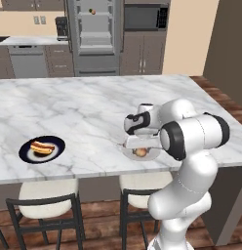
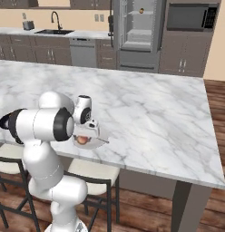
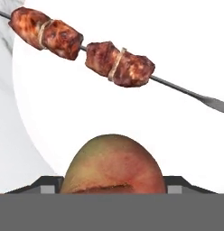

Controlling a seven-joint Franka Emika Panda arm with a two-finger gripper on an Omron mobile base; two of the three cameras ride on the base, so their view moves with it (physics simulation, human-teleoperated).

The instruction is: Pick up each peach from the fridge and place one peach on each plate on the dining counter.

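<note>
Your hand (image 1: 140, 146) hangs low over a pale plate (image 1: 151, 155) at the near edge of the dining worktop (image 1: 93, 107), with a peach (image 3: 112, 164) between its fingertips (image 3: 176, 182). The dark tips sit at either side of the fruit, but you cannot tell from these pictures whether they press on it or stand slack beside it.

No writing or brand can be read anywhere.

The hand view gives you what the base views do not: the peach close up, reddish with a greenish-yellow blush toward its top and a dark crease low on its face, over the white plate surface, and a meat skewer (image 3: 109, 56) lying across that plate beyond it. The metal tip of the skewer points right.

From the left base view the same peach is just a small tan spot under the wrist. To the left along the worktop lies a black plate (image 1: 30, 154) carrying a hot dog (image 1: 42, 146). Across the room the fridge (image 1: 94, 34) stands open, and a second peach (image 1: 92, 11) rests on an upper shelf. Pale-seated stools (image 1: 47, 193) stand under the near edge.
</note>
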